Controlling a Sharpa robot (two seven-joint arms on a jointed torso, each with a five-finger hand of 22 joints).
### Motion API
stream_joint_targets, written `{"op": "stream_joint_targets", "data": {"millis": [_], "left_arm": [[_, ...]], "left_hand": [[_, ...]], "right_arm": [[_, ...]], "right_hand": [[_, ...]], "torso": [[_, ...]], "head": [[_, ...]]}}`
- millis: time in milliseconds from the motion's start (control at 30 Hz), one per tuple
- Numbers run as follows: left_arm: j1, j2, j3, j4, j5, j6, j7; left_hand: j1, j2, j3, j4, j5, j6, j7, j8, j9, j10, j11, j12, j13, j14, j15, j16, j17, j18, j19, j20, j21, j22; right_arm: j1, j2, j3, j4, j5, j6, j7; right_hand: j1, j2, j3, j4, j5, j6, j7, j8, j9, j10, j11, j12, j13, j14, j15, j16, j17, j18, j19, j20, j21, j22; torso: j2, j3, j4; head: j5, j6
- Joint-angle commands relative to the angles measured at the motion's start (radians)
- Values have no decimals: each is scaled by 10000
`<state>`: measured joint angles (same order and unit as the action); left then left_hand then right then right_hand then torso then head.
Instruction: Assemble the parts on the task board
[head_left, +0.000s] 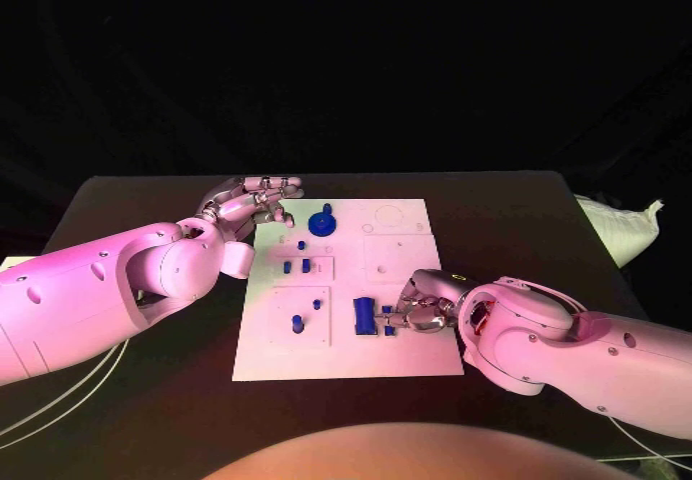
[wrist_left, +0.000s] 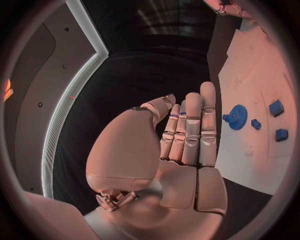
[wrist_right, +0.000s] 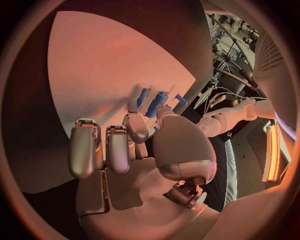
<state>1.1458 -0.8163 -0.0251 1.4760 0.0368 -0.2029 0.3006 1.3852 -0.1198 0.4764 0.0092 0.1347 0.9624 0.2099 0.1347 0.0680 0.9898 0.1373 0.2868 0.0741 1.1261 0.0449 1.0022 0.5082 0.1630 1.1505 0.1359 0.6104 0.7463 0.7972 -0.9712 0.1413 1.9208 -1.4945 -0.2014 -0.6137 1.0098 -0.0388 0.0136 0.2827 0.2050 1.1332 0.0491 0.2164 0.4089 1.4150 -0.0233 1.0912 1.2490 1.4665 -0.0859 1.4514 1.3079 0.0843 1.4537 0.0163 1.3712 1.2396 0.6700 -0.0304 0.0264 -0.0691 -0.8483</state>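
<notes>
The white task board (head_left: 346, 358) lies in the middle of the table. A blue gear (head_left: 323, 220) stands near its far left corner, with small blue parts (head_left: 297, 265) in the recesses in front of it. My left hand (head_left: 257, 205) hovers by that corner, fingers straight and holding nothing (wrist_left: 181, 150); the gear (wrist_left: 237, 117) lies just beyond the fingertips. My right hand (head_left: 420, 306) is over the board's near right part, beside a long blue block (head_left: 364, 315). It is closed, well above the board (wrist_right: 112, 65).
A white bag (head_left: 620, 228) lies at the table's right edge. Pale cables (head_left: 58, 400) run off the table's near left side. More small blue parts (wrist_left: 276, 107) sit in recesses on the board's left half, and one blue peg (head_left: 297, 322) stands near the front left.
</notes>
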Motion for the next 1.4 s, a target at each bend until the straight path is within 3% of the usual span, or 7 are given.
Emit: {"op": "stream_joint_targets", "data": {"millis": [33, 367, 600, 700, 867, 1100, 1400], "left_arm": [[4, 3, 6, 20, -32, 160, 36], [4, 20, 5, 6, -33, 178, 40], [-6, 24, 5, -32, -34, 175, 51], [-49, 60, 4, -123, -34, 181, 69], [-136, 128, 4, -330, 15, 191, 116], [-270, 211, 4, -667, 259, 121, 269], [-593, 570, 4, -1444, 695, -121, 560]], "left_hand": [[-72, 50, -14, -47, -8, -75, 5, 33, -1, -65, -10, 56, -14, -72, -13, 56, -16, 195, -59, 24, -66, 4], [-63, 48, -13, -71, -7, -88, 6, 45, -2, -84, -9, 77, -16, -82, -14, 64, -36, 197, -63, 24, -67, 3], [-63, 48, -13, -71, -7, -88, 6, 45, -2, -84, -9, 77, -16, -82, -14, 64, -36, 197, -63, 24, -67, 3], [-63, 48, -13, -71, -7, -88, 6, 45, -2, -84, -9, 77, -16, -82, -14, 64, -36, 197, -63, 24, -67, 3], [-63, 51, -13, -72, -7, -88, 6, 47, -2, -85, -9, 80, -16, -83, -14, 65, -39, 197, -64, 24, -67, 3], [-182, 69, -70, -13, -19, -94, -1, 84, 2, -96, -8, 140, -12, -101, 3, 84, -81, 191, -82, 42, -87, -10], [-407, 117, -432, 138, -117, 19, -96, 325, 12, -82, -48, 382, -23, -911, 34, -1036, -815, 191, -862, 106, -907, -515]], "right_arm": [[-10, -57, -1, 50, -249, 101, 101], [-27, -152, -1, 43, -420, 125, 162], [-26, -293, 2, 53, 261, -799, 475], [94, -439, 5, -128, 1489, -1277, 1243], [465, -521, 7, -847, 4120, -2119, 3342], [1035, -192, 3, -2458, 8173, -2358, 6493], [1239, 1084, 3, -4687, 10964, -1407, 8734]], "right_hand": [[651, 9, -119, -163, -77, 50, -9, 36, 40, 43, -24, 13, 13, 689, -61, 25, 630, -171, 67, 2, 68, 17], [2477, 158, 78, -1156, -796, -10, 7, -4, 107, -21, -27, -116, -16, 681, -62, -2, 603, -169, 49, 1, 49, 11], [2325, 150, -109, -976, -141, -270, 145, -202, 44, -388, 89, -989, -549, 582, 27, -288, 180, -81, -142, 54, -254, -447], [2132, 17, -379, -726, 559, -456, 247, -346, 0, -805, 187, -1930, -1138, 397, 109, -812, -534, 64, -466, 120, -793, -1211], [2283, 78, -633, -579, 884, -967, 458, -701, -130, -1440, 360, -3318, -2047, 133, 255, -1706, -1615, 288, -953, 246, -1749, -2484], [3331, 531, -549, -901, 664, -1437, 767, -1111, -316, -2851, 657, -5892, -4003, -1022, 504, -5730, -5792, 999, -2581, 484, -5599, -7053], [4252, 648, -91, -1203, 117, -1713, 1222, -1493, -722, -4068, 1348, -8858, -7353, -2789, 1267, -10418, -8489, 973, -3687, 1219, -8968, -9252]], "torso": [[-5, 6, -1], [-10, 2, 8], [-34, 5, -14], [-116, -20, 4], [-299, -50, -2], [-653, -77, -45], [-1218, -173, -182]], "head": [[-4, 4], [-37, 35], [-25, 70], [-58, 145], [-74, 231], [-41, 363], [-21, 677]]}}
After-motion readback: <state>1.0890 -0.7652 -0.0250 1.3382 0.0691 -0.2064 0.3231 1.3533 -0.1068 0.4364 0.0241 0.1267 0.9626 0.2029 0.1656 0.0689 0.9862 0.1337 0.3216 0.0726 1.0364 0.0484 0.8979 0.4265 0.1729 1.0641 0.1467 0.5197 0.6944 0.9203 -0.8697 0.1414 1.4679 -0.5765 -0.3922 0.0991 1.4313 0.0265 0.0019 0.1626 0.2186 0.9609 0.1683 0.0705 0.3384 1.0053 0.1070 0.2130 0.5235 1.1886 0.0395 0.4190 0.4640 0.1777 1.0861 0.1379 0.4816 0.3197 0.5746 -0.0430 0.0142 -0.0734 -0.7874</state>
